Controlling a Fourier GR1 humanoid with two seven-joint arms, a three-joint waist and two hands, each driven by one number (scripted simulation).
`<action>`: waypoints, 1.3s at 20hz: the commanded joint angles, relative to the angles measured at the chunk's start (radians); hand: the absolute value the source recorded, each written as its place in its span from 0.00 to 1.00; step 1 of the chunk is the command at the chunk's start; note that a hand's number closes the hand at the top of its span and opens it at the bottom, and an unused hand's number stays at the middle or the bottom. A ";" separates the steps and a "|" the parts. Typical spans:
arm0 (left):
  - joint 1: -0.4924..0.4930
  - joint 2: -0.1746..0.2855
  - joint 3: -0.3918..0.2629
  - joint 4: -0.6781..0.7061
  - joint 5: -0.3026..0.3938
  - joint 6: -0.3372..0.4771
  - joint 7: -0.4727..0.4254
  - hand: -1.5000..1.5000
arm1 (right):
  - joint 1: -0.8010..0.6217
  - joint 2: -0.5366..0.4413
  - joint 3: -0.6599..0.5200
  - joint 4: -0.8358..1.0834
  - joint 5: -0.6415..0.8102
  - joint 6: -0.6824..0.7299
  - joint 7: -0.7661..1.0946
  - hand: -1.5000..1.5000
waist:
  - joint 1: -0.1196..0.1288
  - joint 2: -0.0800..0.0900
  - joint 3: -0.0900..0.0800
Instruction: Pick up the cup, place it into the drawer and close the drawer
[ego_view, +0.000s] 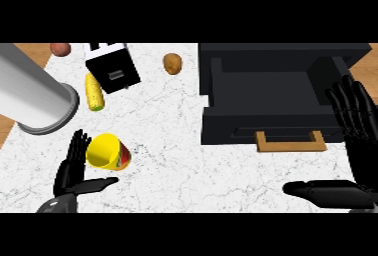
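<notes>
A yellow cup with a red band stands upright on the white marble counter, at the lower left. My left hand stands open just left of it, fingers straight and close to the cup's rim, thumb pointing right below it. The dark drawer is pulled open at the upper right, its inside bare, with a wooden handle on its front. My right hand is open at the right edge, fingers up beside the drawer's right side.
A big grey cylinder lies at the left. Behind the cup sit a yellow corn cob, a black and white box, a brown potato and a reddish item at the far left.
</notes>
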 joint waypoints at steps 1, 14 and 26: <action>-0.036 0.047 0.008 0.064 -0.004 -0.068 -0.086 0.00 | -0.037 0.004 0.004 0.035 0.006 -0.002 -0.002 0.00 | -0.001 0.002 0.000; -0.072 -0.005 0.011 0.069 0.019 -0.172 -0.091 0.00 | -0.005 0.016 0.010 0.005 -0.013 0.010 0.020 0.00 | -0.008 0.003 -0.001; -0.114 -0.073 -0.024 0.019 0.032 -0.326 -0.052 1.00 | -0.043 -0.003 -0.014 0.078 -0.006 0.018 -0.009 0.00 | -0.004 0.003 -0.001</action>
